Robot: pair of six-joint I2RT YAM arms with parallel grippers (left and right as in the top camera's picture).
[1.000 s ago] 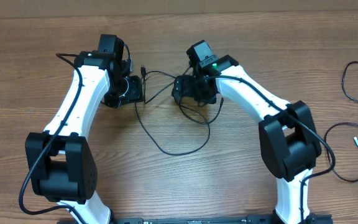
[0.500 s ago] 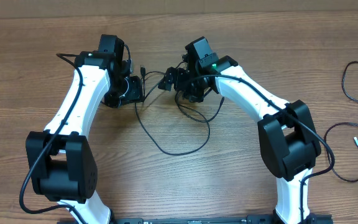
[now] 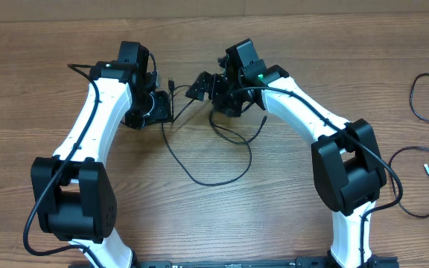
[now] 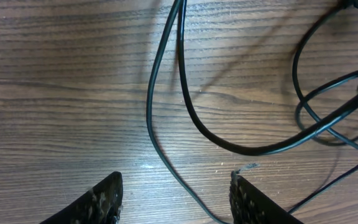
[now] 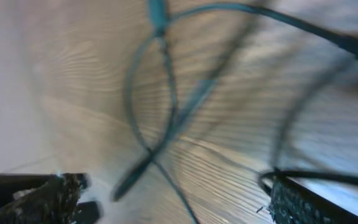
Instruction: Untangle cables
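The left gripper (image 4: pixel 176 194) is part open above the cables (image 4: pixel 179 50), and the right gripper (image 5: pixel 176 199) wide open (its view is blurred).

The overhead camera looks straight down from well above the table (image 3: pixel 393 45), with both arms in frame. The left wrist camera faces down, close to the wood, the left fingers (image 4: pixel 104 198) at its bottom edge. The right wrist camera is close too, tilted (and blurred), the right fingers (image 5: pixel 309 202) low. All three share the cables (image 3: pixel 211 184) mid-table.
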